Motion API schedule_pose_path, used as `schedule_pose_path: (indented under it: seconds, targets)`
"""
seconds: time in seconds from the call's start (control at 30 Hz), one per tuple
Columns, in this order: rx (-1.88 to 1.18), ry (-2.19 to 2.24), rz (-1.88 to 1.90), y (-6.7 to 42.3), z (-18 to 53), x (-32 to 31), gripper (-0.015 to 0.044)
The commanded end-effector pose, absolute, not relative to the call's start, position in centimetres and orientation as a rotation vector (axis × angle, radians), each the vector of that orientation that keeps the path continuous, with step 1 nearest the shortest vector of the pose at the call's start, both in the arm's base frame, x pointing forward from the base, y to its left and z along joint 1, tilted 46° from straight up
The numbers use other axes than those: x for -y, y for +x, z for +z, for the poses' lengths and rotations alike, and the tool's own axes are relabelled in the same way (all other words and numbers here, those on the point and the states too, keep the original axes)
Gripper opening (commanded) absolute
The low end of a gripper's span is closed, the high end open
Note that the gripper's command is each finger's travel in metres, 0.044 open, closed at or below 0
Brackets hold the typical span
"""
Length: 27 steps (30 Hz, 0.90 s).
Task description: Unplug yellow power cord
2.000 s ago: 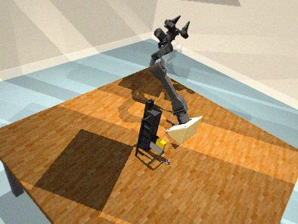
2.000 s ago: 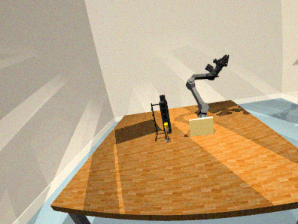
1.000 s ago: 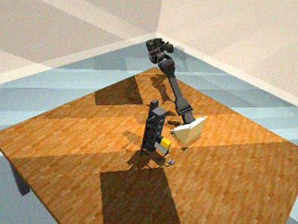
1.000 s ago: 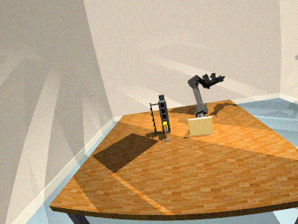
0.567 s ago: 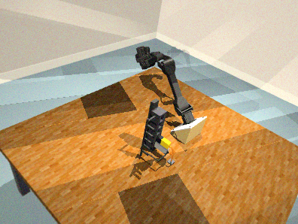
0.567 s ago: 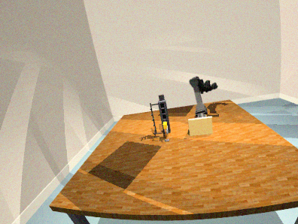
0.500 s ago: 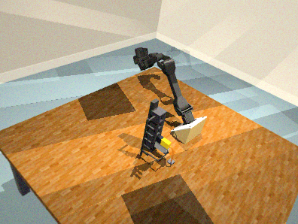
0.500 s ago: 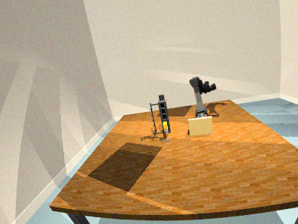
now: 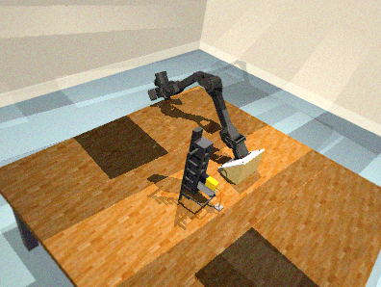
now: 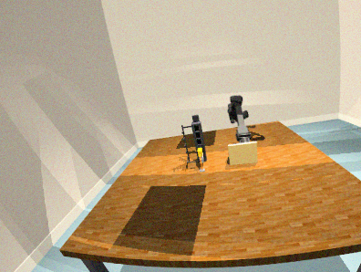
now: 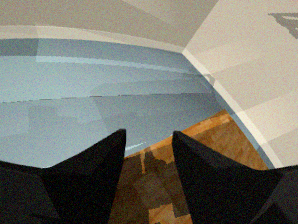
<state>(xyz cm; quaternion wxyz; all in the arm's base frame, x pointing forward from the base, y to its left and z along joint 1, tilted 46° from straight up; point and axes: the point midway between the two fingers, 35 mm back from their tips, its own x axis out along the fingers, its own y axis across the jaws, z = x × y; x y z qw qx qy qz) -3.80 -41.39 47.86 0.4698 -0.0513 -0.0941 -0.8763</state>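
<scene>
- The yellow plug (image 9: 211, 182) sits in the lowest socket of the dark power strip (image 9: 195, 159), which stands tilted but near upright on a thin wire stand (image 9: 196, 204) at the centre of the top view. Its long axis runs up and down the frame.
- The plug juts from the strip's right face toward the tan block (image 9: 241, 166) just beside it. A thin cord tail drops to a small grey end (image 9: 219, 207) on the worktop (image 9: 298, 212).
- The gripper (image 9: 155, 92) hangs well apart from the plug, at the upper left of the top view, over the worktop's far edge.
- In the wrist view its fingers stand partly closed with a clear gap. Nothing is between them, only floor and worktop edge showing beyond.
- The coming move looks like a long swing down and right in the top view, toward frame centre.
- Room is tight there: the tan block and the arm's base (image 9: 236, 144) crowd the plug's right side. The nearer, lower-frame side and the space above look freer.
- Pulling along the plug's own axis, away from the strip face, seems safest for the leaning strip.
</scene>
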Motion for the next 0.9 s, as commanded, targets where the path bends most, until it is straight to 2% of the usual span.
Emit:
schedule_pose_path:
  seconds: [0.0, 0.43, 0.87]
  targets:
    - [0.134, -0.114, -2.027, 1.1, 46.6, 42.5, 0.016]
    - [-0.117, -0.121, -1.627, 17.4, 42.3, 41.4, 0.016]
    - [-0.346, -0.177, -1.195, 33.0, 36.0, 34.0, 0.016]
